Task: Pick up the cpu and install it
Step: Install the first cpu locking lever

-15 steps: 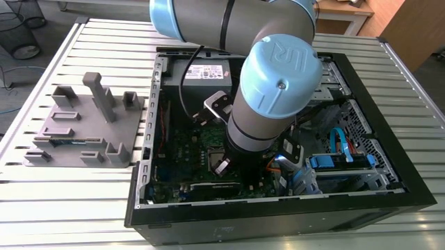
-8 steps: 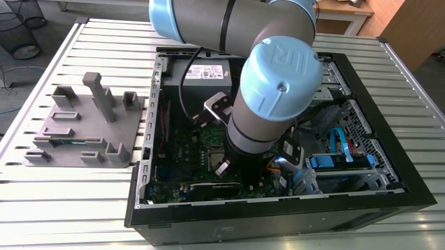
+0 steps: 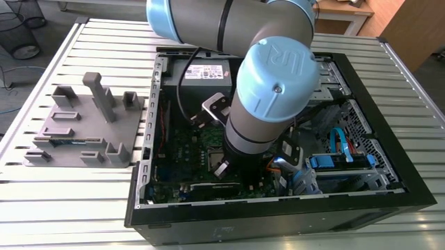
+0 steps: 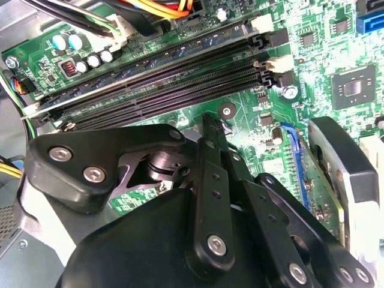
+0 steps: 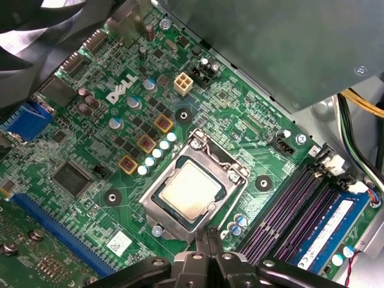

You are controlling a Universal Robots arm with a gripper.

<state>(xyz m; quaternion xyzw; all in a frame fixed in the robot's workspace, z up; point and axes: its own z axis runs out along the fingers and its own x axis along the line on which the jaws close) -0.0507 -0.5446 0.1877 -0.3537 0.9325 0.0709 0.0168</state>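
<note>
The cpu (image 5: 191, 191), a small square chip with a shiny silver top, lies flat inside the silver-framed socket (image 5: 157, 207) on the green motherboard (image 5: 90, 144) in the first wrist view. My gripper (image 5: 207, 237) hovers just beside the socket's near corner, its two black fingers pressed together with nothing between them. In the second wrist view the same fingers (image 4: 211, 141) point down at the board next to the black memory slots (image 4: 174, 84). In the exterior view the arm (image 3: 261, 104) reaches down into the open computer case (image 3: 278, 208).
A grey tray (image 3: 83, 130) with upright holders sits on the slatted table to the exterior view's left of the case. A memory stick with a blue label (image 5: 327, 234) fills one slot. Cables (image 3: 341, 143), a drive cage and the power supply (image 3: 205, 70) crowd the case.
</note>
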